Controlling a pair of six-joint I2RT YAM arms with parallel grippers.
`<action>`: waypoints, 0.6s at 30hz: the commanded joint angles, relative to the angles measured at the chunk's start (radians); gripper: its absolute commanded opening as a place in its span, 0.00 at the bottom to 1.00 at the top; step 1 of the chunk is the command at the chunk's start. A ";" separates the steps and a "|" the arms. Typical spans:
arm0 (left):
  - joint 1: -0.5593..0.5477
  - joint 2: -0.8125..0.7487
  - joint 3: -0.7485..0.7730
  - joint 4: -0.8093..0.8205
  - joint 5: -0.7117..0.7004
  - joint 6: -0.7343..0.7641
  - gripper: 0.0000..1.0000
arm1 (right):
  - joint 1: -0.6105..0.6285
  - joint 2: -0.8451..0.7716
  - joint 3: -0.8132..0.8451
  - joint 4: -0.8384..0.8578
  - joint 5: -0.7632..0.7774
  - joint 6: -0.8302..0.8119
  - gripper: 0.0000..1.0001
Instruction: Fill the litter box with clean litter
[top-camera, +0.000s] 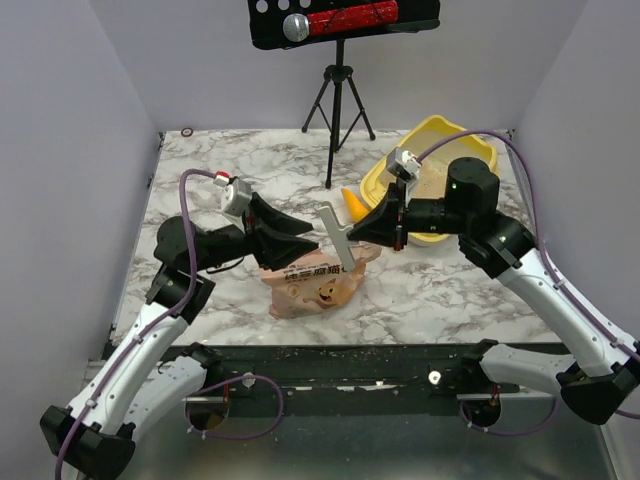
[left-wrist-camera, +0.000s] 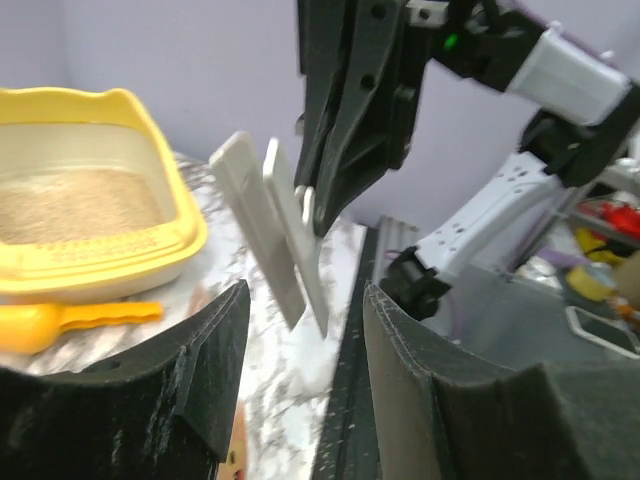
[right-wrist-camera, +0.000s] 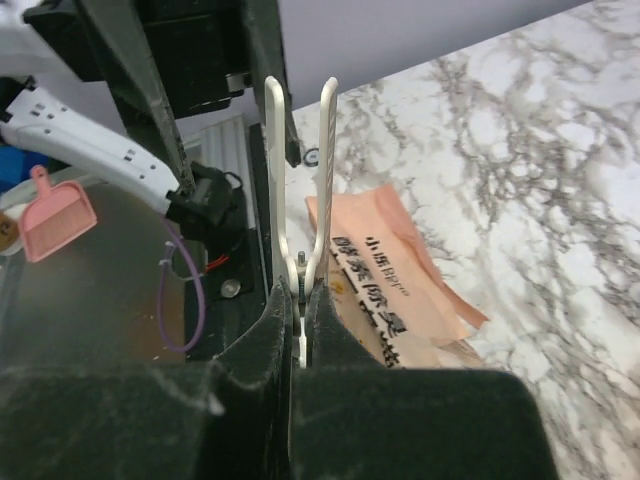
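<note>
Right tool (right-wrist-camera: 298, 300) clenched on one end of white bag clip (top-camera: 338, 235), clip over tan litter bag (top-camera: 315, 285) lying on marble bench (top-camera: 250, 160), left tool (top-camera: 298, 242) released, fingers just short of clip, litter box (top-camera: 440, 125) far right, clean litter (left-wrist-camera: 70, 205) inside, orange scoop (top-camera: 355, 203) beside it.

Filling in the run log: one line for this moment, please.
left gripper: open, holding nothing | right gripper: shut on white clip | bag: lying on table | litter box: some litter inside
</note>
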 joint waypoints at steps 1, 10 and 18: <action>-0.004 -0.049 0.042 -0.410 -0.189 0.296 0.58 | -0.005 0.022 0.115 -0.129 0.152 -0.075 0.00; -0.099 -0.046 0.018 -0.651 -0.422 0.572 0.56 | -0.006 0.090 0.254 -0.311 0.212 -0.276 0.00; -0.196 -0.009 0.012 -0.762 -0.558 0.672 0.53 | -0.006 0.169 0.372 -0.494 0.213 -0.451 0.00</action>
